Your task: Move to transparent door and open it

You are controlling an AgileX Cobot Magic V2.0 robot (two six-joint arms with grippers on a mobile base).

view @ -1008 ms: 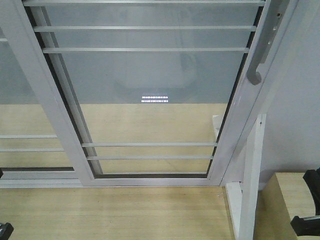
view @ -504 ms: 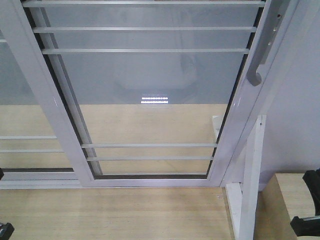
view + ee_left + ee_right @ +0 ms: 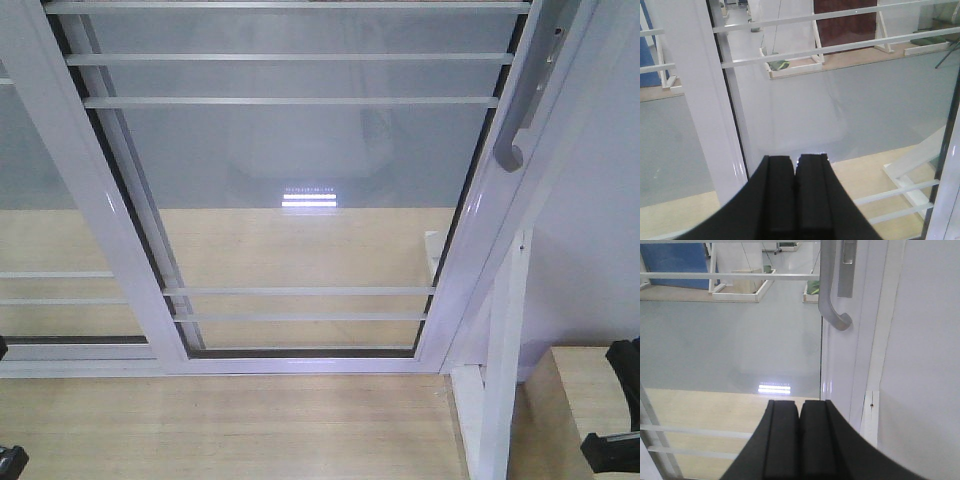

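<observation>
The transparent door [image 3: 300, 160] fills the front view: clear glass with thin white bars in a glossy white frame. Its curved grey handle [image 3: 518, 120] sits on the right upright, at the top right. In the right wrist view the handle [image 3: 826, 285] hangs above and slightly right of my right gripper [image 3: 799, 407], which is shut and holds nothing, well short of it. My left gripper [image 3: 795, 165] is also shut and holds nothing. It faces the door's glass [image 3: 850, 110], just right of a white frame upright [image 3: 700, 100].
A handle-less glass panel [image 3: 40, 200] stands behind the door on the left. A bare white post [image 3: 505, 340] and a grey wall [image 3: 600, 230] close off the right. A light wooden box [image 3: 565, 400] sits at bottom right, with wood floor [image 3: 230, 430] in front.
The front view has crept very slightly; the door and its handle stand where they were.
</observation>
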